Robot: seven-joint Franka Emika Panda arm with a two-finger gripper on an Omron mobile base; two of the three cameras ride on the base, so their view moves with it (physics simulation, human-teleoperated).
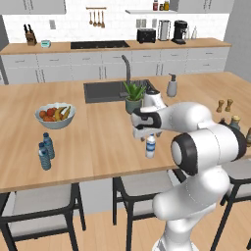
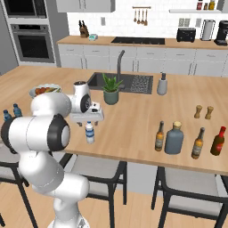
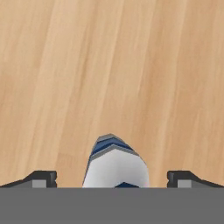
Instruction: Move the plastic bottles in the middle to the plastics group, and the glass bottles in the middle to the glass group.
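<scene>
The small clear plastic water bottle with blue cap [image 3: 114,164] stands on the wooden table [image 3: 109,65] between the spread, empty tool [image 3: 112,178] tips.

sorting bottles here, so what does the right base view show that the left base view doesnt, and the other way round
Right base view alone: the amber-brown bottle, the grey-blue bottle, two more bottles at the right end of that row, all in full, and a wall oven.

Left base view alone: the two blue-tinted bottles in full and the whole fruit bowl.

Both: the blue-capped bottle right under the gripper, the potted plant, the soap dispenser and the wooden shakers.
</scene>
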